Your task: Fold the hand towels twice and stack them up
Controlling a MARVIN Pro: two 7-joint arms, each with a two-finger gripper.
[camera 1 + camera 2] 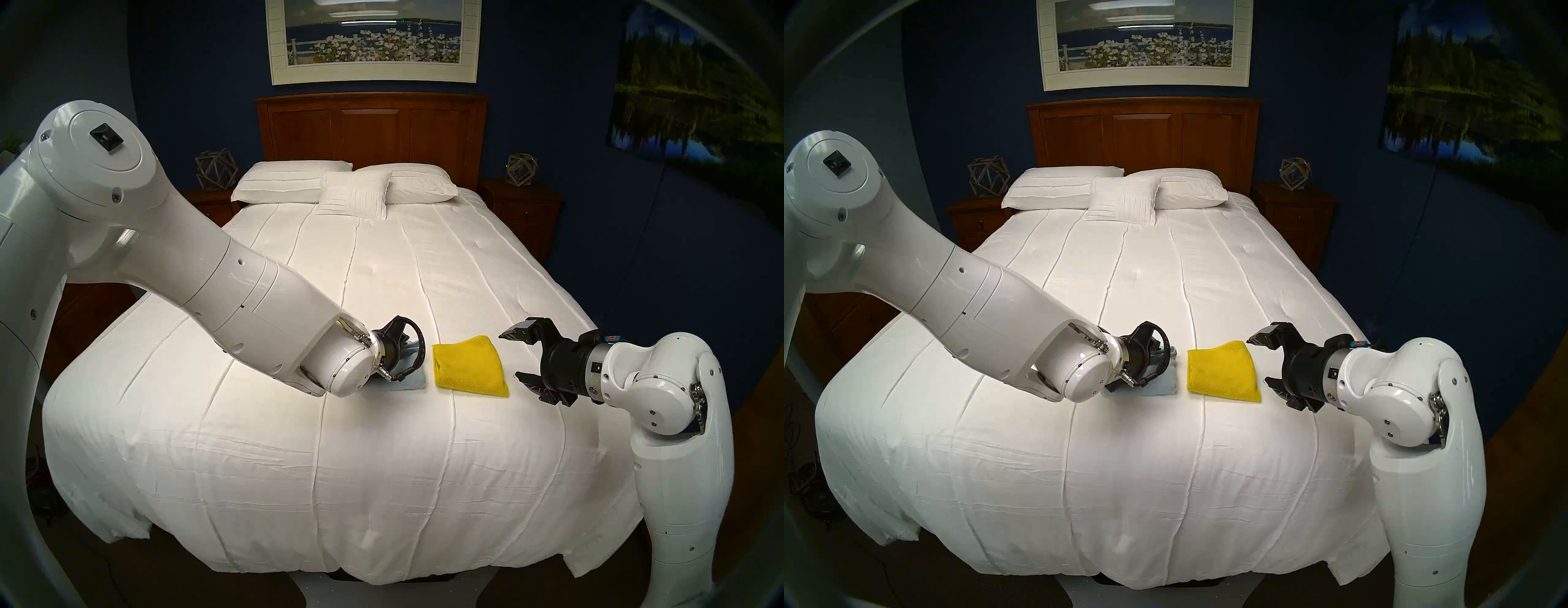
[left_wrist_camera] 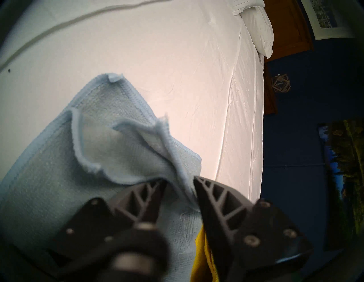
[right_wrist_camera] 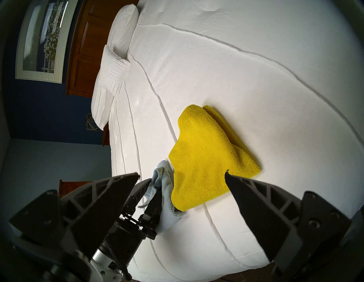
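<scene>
The yellow hand towel (image 1: 469, 361) lies folded on the white bedspread (image 1: 382, 263) near the foot of the bed; it also shows in the right wrist view (image 3: 206, 157). The light blue hand towel (image 2: 49, 187) lies just left of it, partly folded, with its top layer rumpled. My left gripper (image 2: 180, 180) is down on it, with a raised fold of blue cloth pinched between its fingers. In the head views the wrist hides most of this, and only a blue edge (image 1: 413, 382) shows. My right gripper (image 1: 511, 356) is open and empty, just right of the yellow towel.
Three white pillows (image 1: 292, 180) lie at the wooden headboard (image 1: 369, 127). Nightstands with geometric ornaments (image 1: 214, 170) stand on both sides. The bedspread drops off at the foot edge (image 1: 339, 530) close to me.
</scene>
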